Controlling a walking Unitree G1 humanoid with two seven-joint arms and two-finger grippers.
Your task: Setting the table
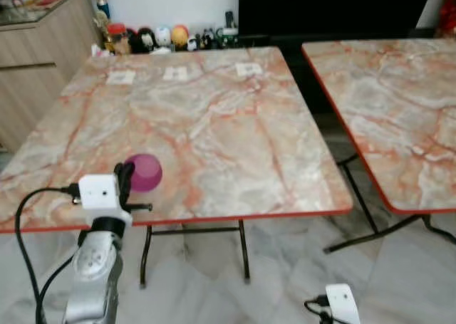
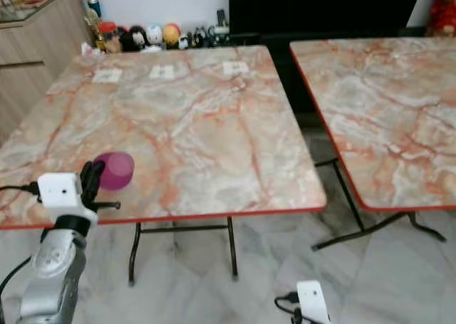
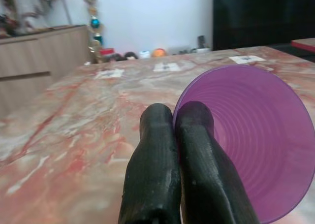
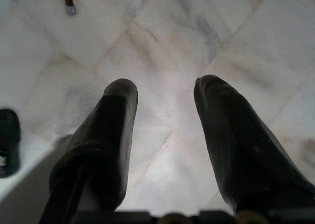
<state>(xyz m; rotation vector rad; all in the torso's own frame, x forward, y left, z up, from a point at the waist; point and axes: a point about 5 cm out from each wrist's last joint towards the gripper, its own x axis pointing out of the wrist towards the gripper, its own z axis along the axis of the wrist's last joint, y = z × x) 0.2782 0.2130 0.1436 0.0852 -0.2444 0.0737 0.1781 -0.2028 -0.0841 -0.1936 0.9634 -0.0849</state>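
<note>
On its side in the air near the front-left corner of the nearer marble-patterned table (image 1: 214, 124), a purple plastic cup (image 1: 145, 171) is being pinched by the left gripper (image 1: 126, 176). Its two black fingers (image 3: 197, 160) are pressing close together on the cup's rim, one finger inside the mouth and the other outside, and the cup's ridged inside is facing the wrist camera. The cup is being held above the table near its front edge, which is trimmed in red. The silver left arm (image 1: 96, 267) is reaching up from below that edge, carrying a white camera box (image 1: 98, 191) and a black cable (image 1: 25, 231).

Along the table's far edge, three small white cards (image 1: 176, 72) are lying in a row. Beyond that edge, a cluster of small colourful figurines (image 1: 164, 37) is standing against a white wall, and a wooden cabinet (image 1: 35, 60) is standing off the far-left corner. A second marble-patterned table (image 1: 399, 110) is standing to the right, apart from the first, on black folding legs.

The right gripper (image 4: 165, 135) is hanging low over the pale marble floor tiles (image 4: 162, 42), its two black fingers spread apart and holding nothing. A black table leg tip (image 4: 68, 0) is showing on the floor beyond it.
</note>
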